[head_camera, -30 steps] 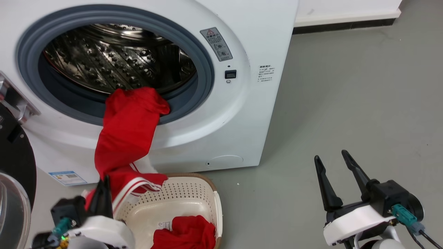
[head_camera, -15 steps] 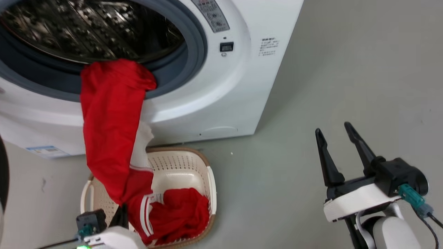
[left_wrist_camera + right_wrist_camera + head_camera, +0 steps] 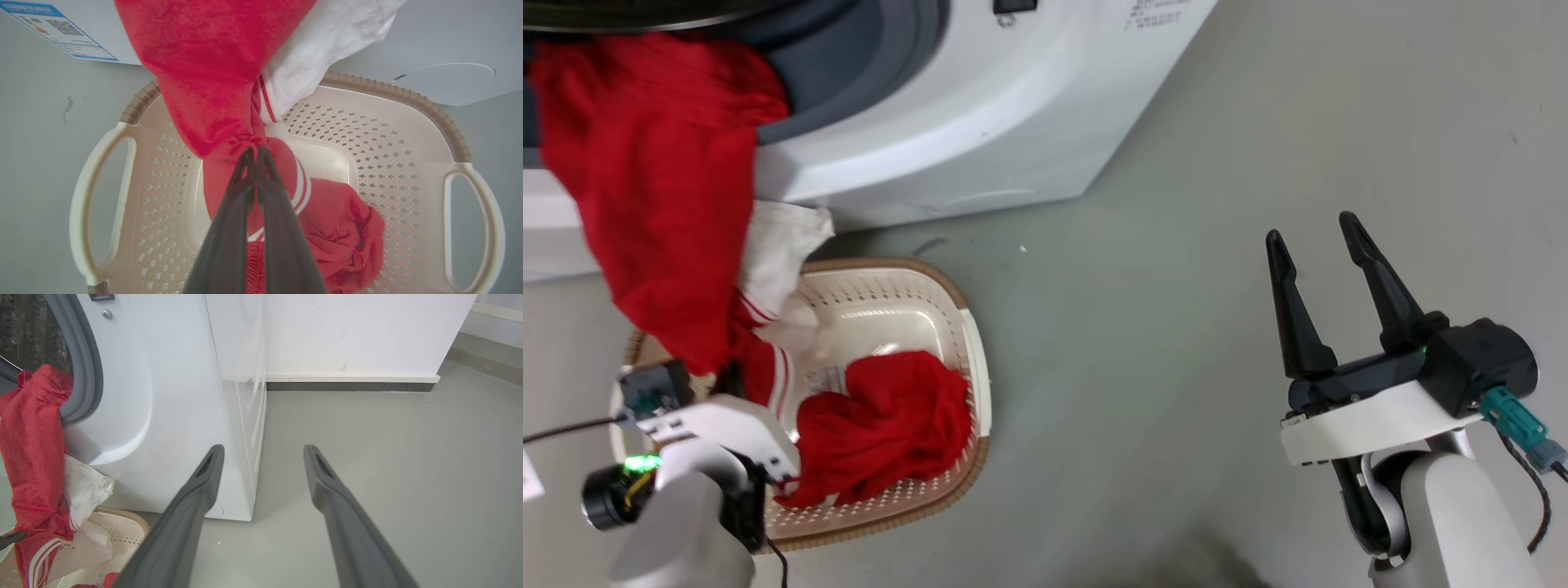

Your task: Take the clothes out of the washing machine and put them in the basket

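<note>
Red fabric dominates the left of the head view: a long red garment (image 3: 645,188) hangs out of the washing machine (image 3: 980,106), draped over the grey door seal (image 3: 866,65) of the porthole and trailing down the white front into the basket (image 3: 968,327) on the floor (image 3: 1217,163) just below. A white panel (image 3: 780,245) of the same garment falls beside the red length and rests over the basket's brown woven rim. Its upper end lies in the mouth of the drum, while its lower end, with a red-and-white striped cuff (image 3: 300,188), is inside the basket.

The left gripper (image 3: 255,153) hovers over the basket's middle. Its two dark fingers are pressed together, pinching a bunched fold of the red garment just above the cuff.

A second red garment (image 3: 882,425) lies crumpled on the basket's bottom, towards the side away from the machine, partly covering a paper label (image 3: 827,380). The left wrist view shows the basket's perforated cream walls, a looped handle (image 3: 102,196) at each end, and a blue energy label (image 3: 57,30) on the machine's front.

The right gripper (image 3: 1311,229) is held well apart from the basket, above bare grey floor. Its fingers are spread wide with nothing between them, pointing towards the machine's corner and a dark baseboard (image 3: 347,386).
</note>
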Tool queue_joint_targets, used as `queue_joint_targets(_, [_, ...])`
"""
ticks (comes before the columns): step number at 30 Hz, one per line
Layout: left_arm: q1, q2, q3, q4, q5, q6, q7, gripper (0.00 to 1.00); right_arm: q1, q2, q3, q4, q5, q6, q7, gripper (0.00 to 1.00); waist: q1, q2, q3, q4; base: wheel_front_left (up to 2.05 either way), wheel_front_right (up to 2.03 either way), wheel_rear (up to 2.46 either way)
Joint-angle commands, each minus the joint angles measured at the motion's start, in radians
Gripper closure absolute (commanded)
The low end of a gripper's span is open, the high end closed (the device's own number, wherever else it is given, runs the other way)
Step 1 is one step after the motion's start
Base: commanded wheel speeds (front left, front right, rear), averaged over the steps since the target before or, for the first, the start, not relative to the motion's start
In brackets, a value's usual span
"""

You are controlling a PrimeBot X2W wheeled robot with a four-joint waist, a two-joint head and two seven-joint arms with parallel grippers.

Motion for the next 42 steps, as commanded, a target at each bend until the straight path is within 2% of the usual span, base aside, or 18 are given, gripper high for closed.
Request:
queue_joint_targets(1, [-0.028,0.010,0.008,0.016,-0.009,0.002,-0.007,1.00,-0.021,0.000,0.003,0.003,0.008,-0.001,-0.010,0.00,-0.0002,-0.0001,0.061,-0.040,0.00,0.00,0.00])
queue_joint_targets(8, [-0.192,0.073,0.031,0.130,-0.018,-0.001,-0.023,1.00,-0.054,0.000,0.021,0.028,0.030,-0.001,-0.040,0.00,-0.0002,-0.0001,0.147,-0.077,0.00,0.00,0.00])
queue_joint_targets(14, [-0.276,0.103,0.014,0.205,-0.007,-0.011,-0.021,1.00,-0.075,0.000,0.033,0.052,0.045,-0.001,-0.060,0.00,-0.0002,-0.0001,0.163,-0.092,0.00,0.00,0.00])
queue_joint_targets(15, [-0.282,0.106,0.013,0.216,-0.006,-0.013,-0.023,0.95,-0.076,0.000,0.035,0.058,0.049,-0.001,-0.062,0.00,-0.0002,-0.0001,0.159,-0.093,0.00,0.00,0.00])
queue_joint_targets(16, [-0.286,0.105,0.012,0.225,-0.007,-0.014,-0.024,0.62,-0.076,0.000,0.035,0.064,0.052,-0.001,-0.066,0.00,-0.0002,-0.0001,0.154,-0.094,0.00,0.00,0.00])
queue_joint_targets(17, [-0.289,0.104,0.011,0.235,-0.009,-0.015,-0.025,0.17,-0.078,0.000,0.035,0.067,0.054,-0.001,-0.069,0.00,-0.0002,-0.0001,0.147,-0.093,0.00,0.00,0.00])
queue_joint_targets(18, [-0.290,0.105,0.007,0.243,-0.005,-0.014,-0.027,0.00,-0.080,0.000,0.037,0.072,0.054,-0.001,-0.072,0.00,-0.0002,-0.0001,0.139,-0.092,0.00,0.00,0.00])
queue_joint_targets(25, [-0.233,0.080,0.005,0.251,-0.004,-0.027,-0.038,0.00,-0.057,0.000,0.033,0.104,0.044,-0.001,-0.080,0.00,-0.0002,-0.0001,0.034,-0.065,0.00,0.00,0.00])
queue_joint_targets(36, [-0.068,0.027,-0.018,0.004,0.089,-0.032,-0.039,0.00,0.011,0.000,0.009,0.112,0.005,-0.001,-0.054,0.00,-0.0002,-0.0001,-0.156,0.015,0.00,0.00,0.00])
queue_joint_targets(39, [-0.044,0.021,-0.017,-0.026,0.098,-0.043,-0.038,0.00,0.031,0.000,0.009,0.108,0.004,-0.001,-0.041,0.00,-0.0002,-0.0001,-0.195,0.023,0.00,0.00,0.00])
queue_joint_targets(42, [-0.052,0.028,-0.026,0.003,0.091,-0.069,-0.030,0.00,0.048,0.000,0.011,0.099,0.008,-0.001,-0.031,0.00,-0.0002,-0.0001,-0.220,0.021,0.00,0.00,0.00])
